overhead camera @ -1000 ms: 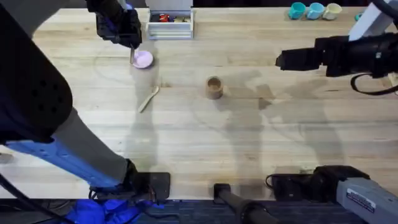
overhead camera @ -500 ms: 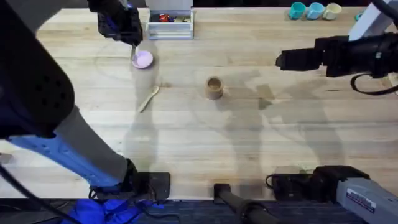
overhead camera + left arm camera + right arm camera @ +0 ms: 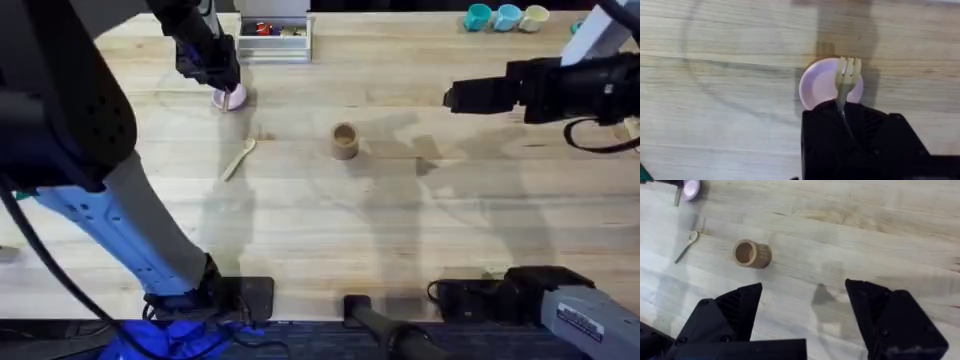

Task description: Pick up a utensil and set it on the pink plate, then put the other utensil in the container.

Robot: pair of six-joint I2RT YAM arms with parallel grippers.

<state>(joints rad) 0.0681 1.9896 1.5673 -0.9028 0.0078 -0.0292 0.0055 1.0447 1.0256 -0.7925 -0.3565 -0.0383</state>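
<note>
Over the plate (image 3: 231, 98) at far left, my left gripper (image 3: 841, 106) is clamped on the fork (image 3: 846, 77), tines above the pink, so step one is nearly done. Next come the spoon (image 3: 238, 159) on the table, untouched, then the cup (image 3: 344, 140). Farthest right, my right gripper (image 3: 802, 312) hangs apart, holding nothing.

Open right tool (image 3: 805, 312) above table, tan container (image 3: 751, 254), spoon (image 3: 686, 246) beyond

Pale wooden table (image 3: 400, 240) of long planks, evenly lit; a white bin (image 3: 274, 38) at its far edge; small cups (image 3: 505, 16) far right.
</note>
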